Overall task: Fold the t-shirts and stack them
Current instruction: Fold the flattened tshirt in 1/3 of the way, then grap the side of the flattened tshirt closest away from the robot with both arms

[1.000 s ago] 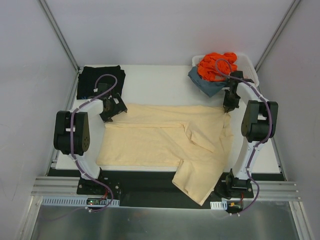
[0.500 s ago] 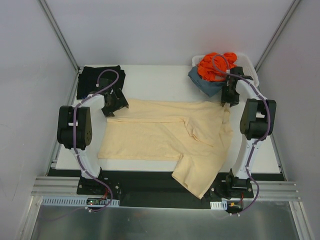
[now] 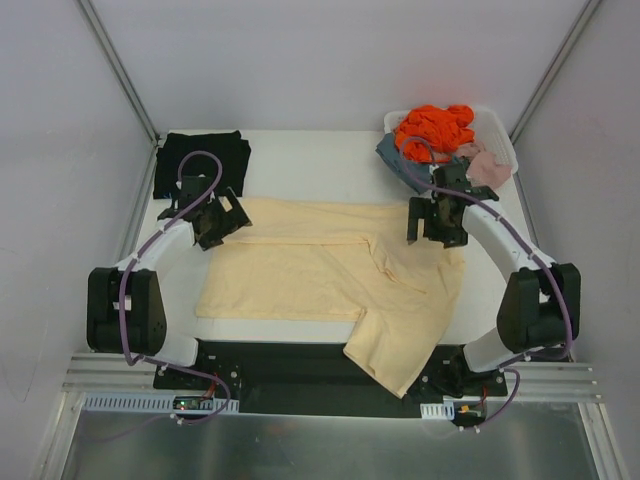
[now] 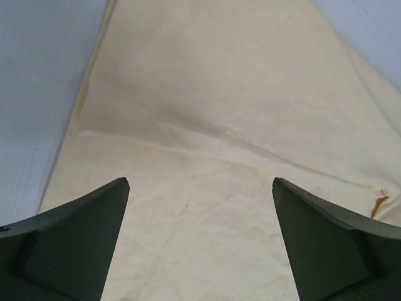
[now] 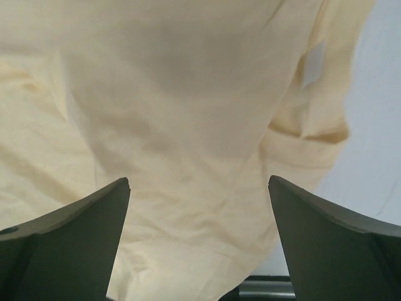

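Top view: cream shirt (image 3: 320, 280) spread across the tabletop (image 3: 320, 165), its near-right part hanging over the near edge. Black shirt (image 3: 200, 160) lies far left. Left tool (image 3: 215, 220) is over the cream shirt's far-left edge, right tool (image 3: 435, 222) over its far-right part.
Left wrist: tool released, cream cloth beneath.
Right wrist: same (nothing held).

Robotics laboratory test cell: a white bench (image 3: 320, 165) enclosed by plain pale panels (image 3: 330, 60) on metal struts (image 3: 118, 68); cabled left arm (image 3: 125, 305) and right arm (image 3: 540, 300) mounted along an aluminium rail (image 3: 110, 378) at 6 o'clock
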Robot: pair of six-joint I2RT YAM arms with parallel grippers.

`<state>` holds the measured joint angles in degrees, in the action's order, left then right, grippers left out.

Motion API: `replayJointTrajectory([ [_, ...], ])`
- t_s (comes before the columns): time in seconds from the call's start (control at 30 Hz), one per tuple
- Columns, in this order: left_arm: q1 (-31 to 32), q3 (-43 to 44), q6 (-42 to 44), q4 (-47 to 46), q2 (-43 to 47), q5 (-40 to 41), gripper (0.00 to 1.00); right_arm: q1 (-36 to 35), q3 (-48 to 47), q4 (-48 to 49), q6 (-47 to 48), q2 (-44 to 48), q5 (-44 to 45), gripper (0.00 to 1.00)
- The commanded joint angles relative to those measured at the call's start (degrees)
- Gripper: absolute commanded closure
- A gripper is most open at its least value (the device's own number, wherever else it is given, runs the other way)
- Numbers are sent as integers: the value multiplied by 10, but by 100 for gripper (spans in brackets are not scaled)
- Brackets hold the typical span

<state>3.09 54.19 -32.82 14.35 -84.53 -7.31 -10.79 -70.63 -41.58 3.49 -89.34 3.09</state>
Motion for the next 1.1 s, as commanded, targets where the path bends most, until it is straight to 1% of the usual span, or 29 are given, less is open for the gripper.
replayJointTrajectory([
  [0.0, 14, -68, -30, 13, 64, -36, 1, -13, 125, 6, -122, 43, -49, 3],
  [0.1, 15, -109, -36, 14, 87, -33, 1, 8, 178, 58, -142, 62, -62, 3],
  [0.17, 15, -133, -37, 13, 91, -29, 1, 40, 204, 88, -141, 57, -100, 3],
  [0.2, 15, -141, -38, 13, 89, -33, 1, 50, 205, 93, -139, 51, -111, 3],
  [0.27, 15, -160, -41, 13, 82, -26, 1, 67, 194, 96, -120, 24, -105, 3],
  [0.33, 11, -166, -44, 13, 65, 5, 1, 79, 179, 89, -107, -13, -99, 3],
  [0.53, -5, -139, -33, 19, 15, 46, 1, 120, 123, 90, -88, -88, -118, 3],
  [0.67, -5, -89, -30, 19, -31, 42, 1, 127, 62, 89, -75, -130, -125, 3],
  [0.7, -5, -81, -30, 19, -48, 41, 1, 128, 35, 85, -71, -139, -122, 3],
  [0.87, -5, -40, -25, 19, -81, 47, 1, 139, -27, 62, -54, -192, -107, 3],
  [0.97, -5, -27, -20, 21, -90, 31, 1, 142, -46, 43, -53, -203, -108, 3],
  [1.03, -5, -35, -22, 26, -78, 16, 1, 141, -35, 41, -52, -181, -118, 3],
  [1.07, -5, -40, -25, 31, -68, 14, 1, 141, -15, 41, -53, -168, -119, 3],
])
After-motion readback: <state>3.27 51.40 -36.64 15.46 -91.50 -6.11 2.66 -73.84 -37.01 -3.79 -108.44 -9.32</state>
